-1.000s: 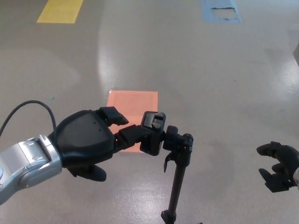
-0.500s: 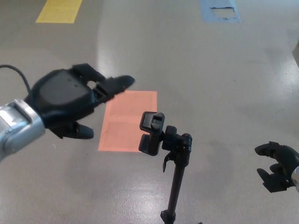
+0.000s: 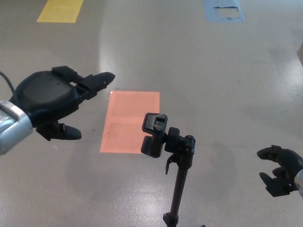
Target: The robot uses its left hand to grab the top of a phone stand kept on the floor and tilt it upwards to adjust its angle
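Observation:
A black phone stand (image 3: 177, 175) rises on a thin pole from the floor at the bottom centre. Its clamp head (image 3: 155, 134) sits at the top, facing left, with nothing touching it. My left hand (image 3: 54, 99) hovers up and to the left of the clamp, well apart from it, open with its fingers stretched toward the right and holding nothing. My right hand (image 3: 282, 171) shows at the lower right edge, open with curled fingers, away from the stand.
An orange rectangle (image 3: 129, 120) is marked on the grey floor behind the clamp. A yellow marking (image 3: 60, 10) lies at the top left and a blue one (image 3: 224, 10) at the top right.
My left hand has let go of the clamp head and drawn back up and to the left, fingers opening. The stand has stayed in place. The right hand has barely moved.

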Tool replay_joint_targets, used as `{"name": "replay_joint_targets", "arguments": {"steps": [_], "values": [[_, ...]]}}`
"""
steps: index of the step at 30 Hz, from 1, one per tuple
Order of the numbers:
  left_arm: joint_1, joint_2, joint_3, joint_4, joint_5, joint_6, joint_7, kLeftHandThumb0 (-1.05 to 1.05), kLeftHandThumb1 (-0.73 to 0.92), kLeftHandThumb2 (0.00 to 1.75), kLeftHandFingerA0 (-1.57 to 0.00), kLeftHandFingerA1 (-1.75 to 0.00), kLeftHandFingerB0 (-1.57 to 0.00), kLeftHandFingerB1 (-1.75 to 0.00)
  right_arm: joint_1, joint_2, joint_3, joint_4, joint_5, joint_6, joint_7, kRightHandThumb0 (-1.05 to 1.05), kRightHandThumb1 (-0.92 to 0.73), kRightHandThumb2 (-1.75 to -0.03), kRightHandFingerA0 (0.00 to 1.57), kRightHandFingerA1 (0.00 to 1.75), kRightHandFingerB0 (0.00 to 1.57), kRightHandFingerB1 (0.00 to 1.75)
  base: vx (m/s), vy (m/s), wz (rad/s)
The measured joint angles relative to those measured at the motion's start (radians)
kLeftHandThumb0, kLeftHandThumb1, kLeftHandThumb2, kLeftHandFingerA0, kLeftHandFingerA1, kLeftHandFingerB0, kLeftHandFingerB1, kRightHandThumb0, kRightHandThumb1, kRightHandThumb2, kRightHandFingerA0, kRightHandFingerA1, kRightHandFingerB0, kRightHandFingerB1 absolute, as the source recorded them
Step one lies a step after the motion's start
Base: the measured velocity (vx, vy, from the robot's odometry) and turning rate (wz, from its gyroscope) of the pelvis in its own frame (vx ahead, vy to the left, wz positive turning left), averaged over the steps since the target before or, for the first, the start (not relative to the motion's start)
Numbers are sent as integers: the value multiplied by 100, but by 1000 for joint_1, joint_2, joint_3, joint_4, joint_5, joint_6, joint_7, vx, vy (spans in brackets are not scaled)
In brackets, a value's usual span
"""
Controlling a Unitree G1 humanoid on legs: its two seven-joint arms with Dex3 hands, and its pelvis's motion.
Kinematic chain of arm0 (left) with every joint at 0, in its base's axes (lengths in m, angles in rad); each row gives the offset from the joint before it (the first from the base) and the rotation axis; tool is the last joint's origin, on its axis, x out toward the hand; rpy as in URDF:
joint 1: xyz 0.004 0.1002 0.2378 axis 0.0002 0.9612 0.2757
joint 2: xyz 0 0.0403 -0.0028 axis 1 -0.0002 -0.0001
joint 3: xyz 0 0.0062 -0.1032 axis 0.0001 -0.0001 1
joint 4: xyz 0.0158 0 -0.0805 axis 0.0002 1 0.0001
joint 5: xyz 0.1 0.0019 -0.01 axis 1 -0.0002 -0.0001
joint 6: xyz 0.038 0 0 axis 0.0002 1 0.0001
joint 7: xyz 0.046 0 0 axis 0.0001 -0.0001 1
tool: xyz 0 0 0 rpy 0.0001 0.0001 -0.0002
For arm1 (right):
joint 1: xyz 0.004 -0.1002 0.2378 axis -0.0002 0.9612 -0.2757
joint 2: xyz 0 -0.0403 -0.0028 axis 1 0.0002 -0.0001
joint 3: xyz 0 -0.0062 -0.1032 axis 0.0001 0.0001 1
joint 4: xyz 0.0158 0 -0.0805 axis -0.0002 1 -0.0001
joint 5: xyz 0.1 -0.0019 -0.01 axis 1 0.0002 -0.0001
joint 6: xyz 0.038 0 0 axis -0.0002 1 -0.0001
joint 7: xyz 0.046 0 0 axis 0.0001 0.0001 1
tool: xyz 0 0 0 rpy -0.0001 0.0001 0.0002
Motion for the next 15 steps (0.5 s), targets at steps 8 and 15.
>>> {"name": "replay_joint_targets", "arguments": {"steps": [8,15], "values": [[27,-36,53,236,-53,18,32,-80,67,96,-13,-42,-4,-25,17,0,4,-1,-2,-4,0,-24,-60,-108,9,51,8,49,0,0,0],[69,-99,149,443,-124,35,39,-75,70,97,-11,-41,-5,-34,24,3,3,-1,-1,-5,0,-24,-60,-107,8,51,7,49,0,0,0]]}}
